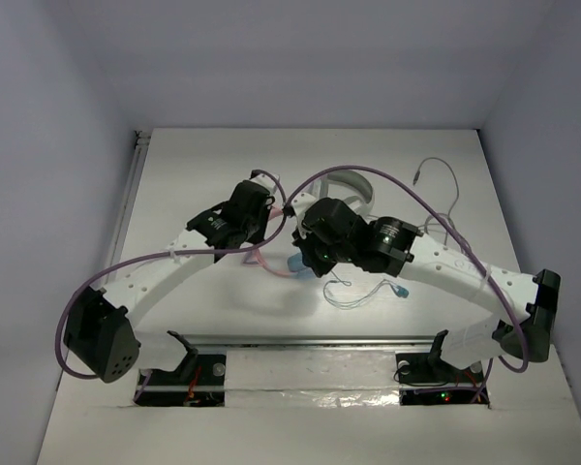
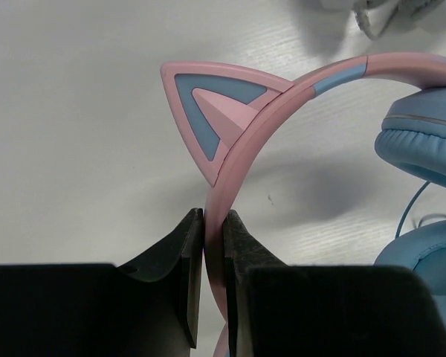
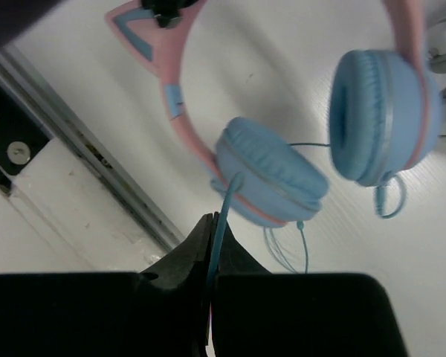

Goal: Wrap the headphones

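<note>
The headphones have a pink headband (image 2: 282,111) with a pink-and-blue cat ear (image 2: 208,111) and light-blue ear cups (image 3: 271,171). My left gripper (image 2: 214,223) is shut on the headband just below the cat ear and holds it off the table. My right gripper (image 3: 217,227) is shut on the thin light-blue cable (image 3: 223,216) a little way off the nearer ear cup. The second ear cup (image 3: 375,115) hangs to the right. In the top view both grippers meet at mid-table (image 1: 300,247), and loose cable (image 1: 368,291) lies in loops in front of them.
White-and-grey headphones (image 1: 353,189) lie just behind the grippers, with their thin cable (image 1: 445,194) trailing to the right. A metal rail (image 3: 82,141) runs along the table's near edge. Purple arm cables arch over both arms.
</note>
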`<state>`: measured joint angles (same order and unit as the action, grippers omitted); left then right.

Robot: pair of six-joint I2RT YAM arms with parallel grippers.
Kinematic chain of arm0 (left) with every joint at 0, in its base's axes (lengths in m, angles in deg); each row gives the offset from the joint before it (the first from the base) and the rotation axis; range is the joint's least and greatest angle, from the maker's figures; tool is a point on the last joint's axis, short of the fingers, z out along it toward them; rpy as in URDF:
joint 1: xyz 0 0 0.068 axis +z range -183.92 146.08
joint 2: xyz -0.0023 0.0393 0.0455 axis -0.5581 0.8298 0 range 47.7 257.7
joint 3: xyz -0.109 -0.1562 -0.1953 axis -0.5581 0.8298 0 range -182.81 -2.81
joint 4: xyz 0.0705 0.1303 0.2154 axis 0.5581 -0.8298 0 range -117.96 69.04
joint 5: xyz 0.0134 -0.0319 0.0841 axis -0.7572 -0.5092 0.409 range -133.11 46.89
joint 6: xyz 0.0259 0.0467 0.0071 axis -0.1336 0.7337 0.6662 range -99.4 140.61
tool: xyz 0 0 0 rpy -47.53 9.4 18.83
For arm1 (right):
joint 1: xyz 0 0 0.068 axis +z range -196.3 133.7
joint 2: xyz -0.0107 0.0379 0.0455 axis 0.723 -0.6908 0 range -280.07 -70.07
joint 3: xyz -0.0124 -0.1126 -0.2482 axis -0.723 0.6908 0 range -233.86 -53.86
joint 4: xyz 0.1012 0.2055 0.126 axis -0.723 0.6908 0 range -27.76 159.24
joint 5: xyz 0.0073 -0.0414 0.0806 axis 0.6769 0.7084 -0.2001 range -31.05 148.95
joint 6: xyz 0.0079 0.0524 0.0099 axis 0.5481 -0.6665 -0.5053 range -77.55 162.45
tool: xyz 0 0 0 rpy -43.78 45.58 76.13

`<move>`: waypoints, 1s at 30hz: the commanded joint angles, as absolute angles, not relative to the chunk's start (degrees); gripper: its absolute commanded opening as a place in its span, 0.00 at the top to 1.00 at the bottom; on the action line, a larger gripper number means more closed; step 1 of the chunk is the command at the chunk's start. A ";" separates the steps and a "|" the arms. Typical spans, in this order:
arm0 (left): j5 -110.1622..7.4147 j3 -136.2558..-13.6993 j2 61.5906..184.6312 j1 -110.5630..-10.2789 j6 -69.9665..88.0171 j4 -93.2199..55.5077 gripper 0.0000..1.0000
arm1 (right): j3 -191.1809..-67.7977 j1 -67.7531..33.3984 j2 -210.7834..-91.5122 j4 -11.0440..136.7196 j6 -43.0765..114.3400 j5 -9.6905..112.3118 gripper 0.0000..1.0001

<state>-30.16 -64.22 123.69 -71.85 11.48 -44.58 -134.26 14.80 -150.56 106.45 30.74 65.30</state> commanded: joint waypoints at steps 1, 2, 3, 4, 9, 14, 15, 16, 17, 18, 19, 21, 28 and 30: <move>-37.12 -62.93 118.90 -72.24 13.83 -42.58 1.00 | -138.05 13.64 -150.83 108.30 33.13 71.33 1.00; -37.66 -62.49 118.20 -72.24 14.10 -42.23 1.00 | -138.14 12.85 -151.01 108.12 32.78 74.56 1.00; -38.10 -62.05 118.02 -72.24 14.36 -42.49 1.00 | -138.14 12.32 -151.28 107.51 32.60 76.08 1.00; -38.80 -61.87 117.84 -72.24 14.89 -42.67 1.00 | -138.66 11.54 -151.89 107.51 32.43 77.05 1.00; -42.31 -61.43 117.23 -72.24 15.68 -43.64 1.00 | -141.04 11.00 -154.17 105.14 33.30 81.00 1.00; -47.59 -60.38 115.56 -72.24 16.21 -42.67 1.00 | -142.36 8.72 -156.72 102.59 33.83 84.78 1.00; -47.86 -60.03 115.38 -72.24 16.12 -42.58 1.00 | -142.54 8.72 -157.42 101.63 34.36 87.49 1.00; -48.73 -59.94 115.21 -72.24 16.21 -42.32 1.00 | -142.54 7.93 -157.69 101.18 34.71 88.56 1.00; -49.26 -59.76 114.94 -72.24 16.21 -41.97 1.00 | -142.62 6.62 -158.13 100.83 34.80 89.35 1.00; -49.61 -59.67 114.77 -72.24 16.12 -41.88 1.00 | -142.62 5.91 -158.66 100.30 34.63 91.45 1.00; -49.62 -59.67 114.77 -72.24 16.12 -41.79 1.00 | -142.54 5.21 -158.75 99.86 34.45 92.60 1.00; -50.05 -59.67 115.03 -72.24 16.12 -41.70 1.00 | -142.36 3.10 -158.57 98.38 33.66 94.27 0.98; -49.62 -60.90 114.33 -72.24 15.33 -41.00 1.00 | -138.85 -0.42 -156.11 95.20 32.69 93.41 0.88; -48.92 -61.95 114.15 -72.24 14.98 -41.26 1.00 | -136.66 -1.12 -155.50 94.42 31.38 92.79 0.88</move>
<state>-47.19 -59.52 117.24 -71.83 16.03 -43.66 -138.23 0.15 -157.88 99.21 33.10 90.81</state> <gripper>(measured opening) 0.091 0.122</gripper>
